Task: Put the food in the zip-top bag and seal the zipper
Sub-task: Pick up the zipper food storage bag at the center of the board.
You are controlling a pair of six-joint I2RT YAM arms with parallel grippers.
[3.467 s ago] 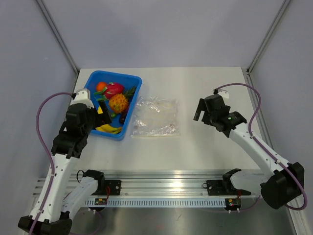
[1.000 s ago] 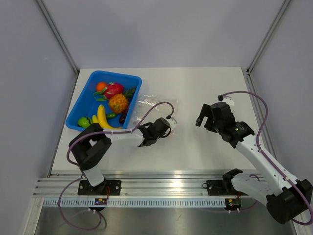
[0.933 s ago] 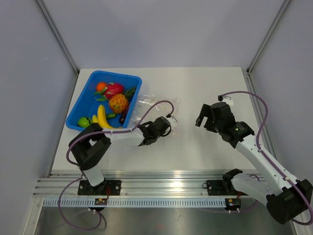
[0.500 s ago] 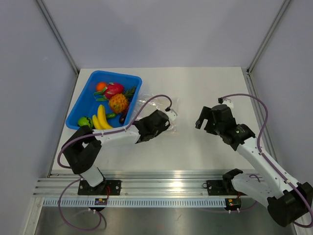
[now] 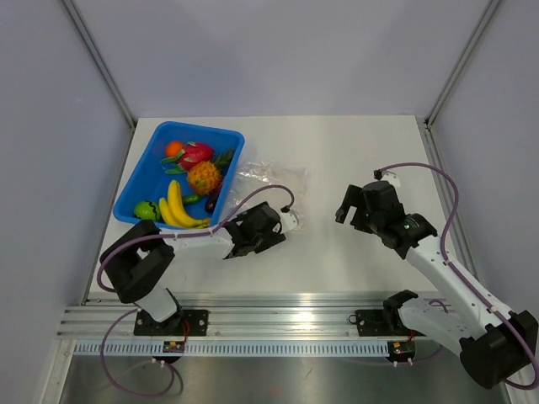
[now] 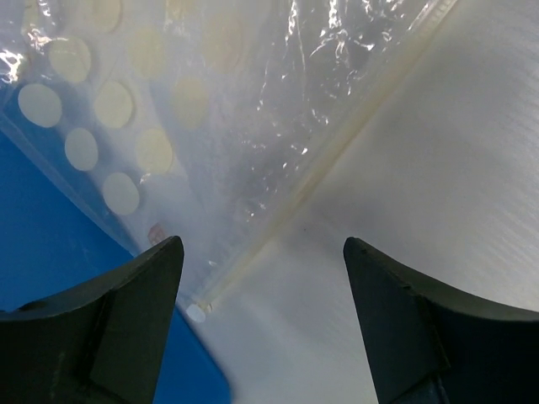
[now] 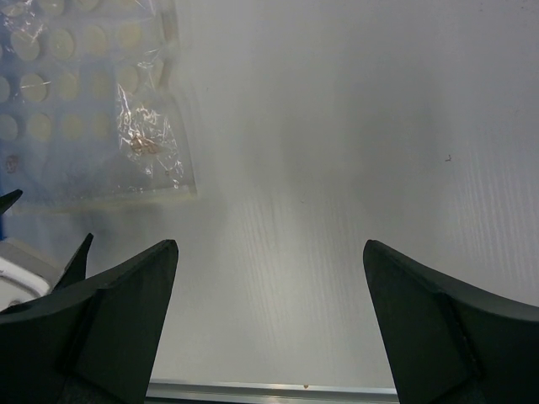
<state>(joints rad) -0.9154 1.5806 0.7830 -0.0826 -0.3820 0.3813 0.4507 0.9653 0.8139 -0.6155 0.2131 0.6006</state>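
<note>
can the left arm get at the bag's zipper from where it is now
Probably yes. The left gripper is open, and the zipper lies on the table just ahead of it, with nothing in between.

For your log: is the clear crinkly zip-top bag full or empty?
Empty: the clear zip-top bag lies flat; the toy food sits in the blue plastic bin.

The left arm (image 5: 198, 242) and right arm (image 5: 438, 269) have white links and black joints. A purple cable (image 5: 421, 165) trails each. The fingers (image 6: 118, 328) are matte black.
</note>
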